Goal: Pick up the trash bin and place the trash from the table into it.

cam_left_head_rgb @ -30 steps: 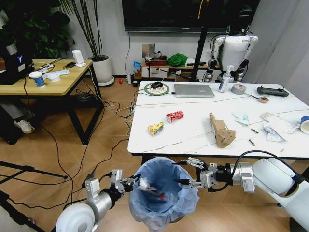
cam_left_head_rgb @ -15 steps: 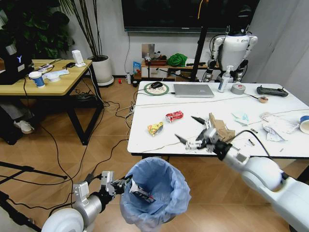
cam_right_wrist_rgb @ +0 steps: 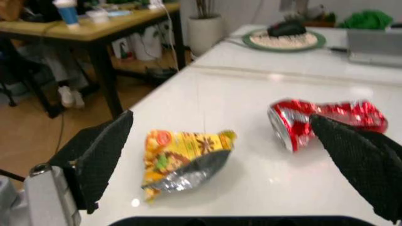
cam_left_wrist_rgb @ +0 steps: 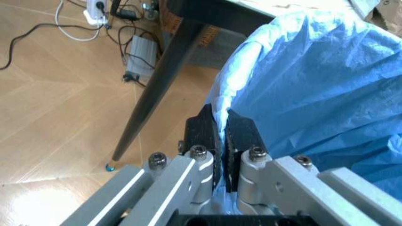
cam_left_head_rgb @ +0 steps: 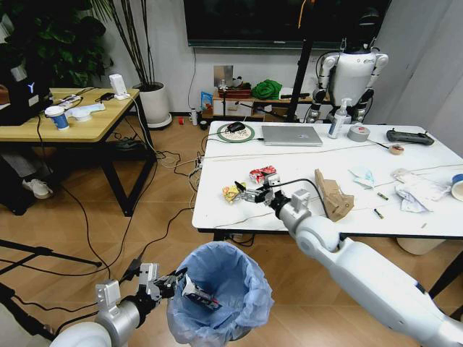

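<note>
Light-blue bag [cam_left_head_rgb: 239,278], yellow wrapper [cam_right_wrist_rgb: 182,160], crushed red can [cam_right_wrist_rgb: 326,120], white table [cam_left_head_rgb: 304,206].

No wording is showing clearly enough to read. The yellow snack wrapper [cam_right_wrist_rgb: 182,162] is carrying printed graphics whose letters are too blurred to make out, the red can [cam_right_wrist_rgb: 330,121] is showing no legible print, and the black box [cam_left_head_rgb: 22,94] on the wooden desk is bearing only a pale mark.

White marble table [cam_left_head_rgb: 304,206], yellow wrapper [cam_left_head_rgb: 232,192], red can [cam_left_head_rgb: 261,173], laptop [cam_left_head_rgb: 291,135]
</note>
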